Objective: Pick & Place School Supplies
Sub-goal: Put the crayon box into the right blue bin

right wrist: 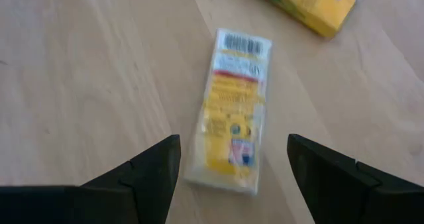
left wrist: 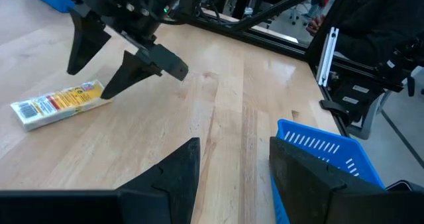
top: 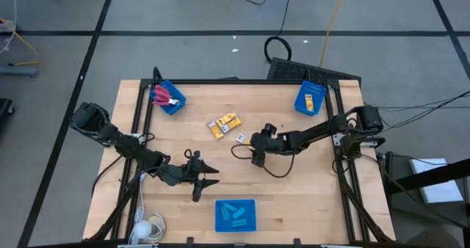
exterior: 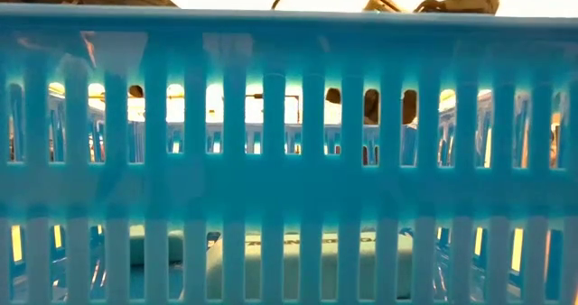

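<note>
Right gripper (right wrist: pixel 232 174): fingers spread wide, hovering over a yellow crayon pack (right wrist: pixel 234 111), nothing pinched
Crayon pack: flat on the wooden table (top: pixel 308 182) near its centre, lined up between the fingers
Other packs (top: pixel 224 123): just left and farther back; a careless descent could nudge them
Risk: flat pack may slip or tip if pinched off-centre
Blue bins (top: pixel 310 97): far right holds yellow packs, the likely drop
Left gripper (top: pixel 206 176): spread, idle, near left

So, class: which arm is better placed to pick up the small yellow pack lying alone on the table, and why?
Right. The right gripper hangs open directly over the yellow pack, fingers either side. The left gripper is open over bare wood, farther off.
</note>
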Robot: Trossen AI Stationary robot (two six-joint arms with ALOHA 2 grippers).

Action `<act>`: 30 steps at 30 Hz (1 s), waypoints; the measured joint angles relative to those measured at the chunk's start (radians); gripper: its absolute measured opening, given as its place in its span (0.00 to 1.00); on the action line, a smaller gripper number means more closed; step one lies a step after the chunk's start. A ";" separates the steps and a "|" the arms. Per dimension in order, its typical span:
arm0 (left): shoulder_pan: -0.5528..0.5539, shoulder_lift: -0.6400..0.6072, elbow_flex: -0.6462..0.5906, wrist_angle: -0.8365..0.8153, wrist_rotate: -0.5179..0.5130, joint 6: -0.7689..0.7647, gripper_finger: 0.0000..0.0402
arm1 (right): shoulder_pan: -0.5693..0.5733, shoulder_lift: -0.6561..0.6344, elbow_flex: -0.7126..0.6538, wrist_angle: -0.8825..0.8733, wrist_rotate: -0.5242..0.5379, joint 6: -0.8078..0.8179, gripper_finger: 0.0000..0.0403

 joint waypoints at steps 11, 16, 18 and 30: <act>0.000 0.000 0.000 0.000 0.000 0.000 0.46 | 0.000 -0.001 -0.068 0.031 0.002 0.040 0.66; 0.000 0.000 0.000 0.000 0.000 -0.003 0.46 | 0.000 -0.001 -0.093 0.109 0.002 -0.015 0.66; 0.000 0.000 0.000 0.000 0.000 -0.003 0.46 | -0.002 0.000 -0.098 0.130 0.002 -0.040 0.66; 0.000 0.000 0.000 0.001 -0.001 0.001 0.46 | -0.059 0.048 -0.180 0.370 -0.102 -0.046 0.66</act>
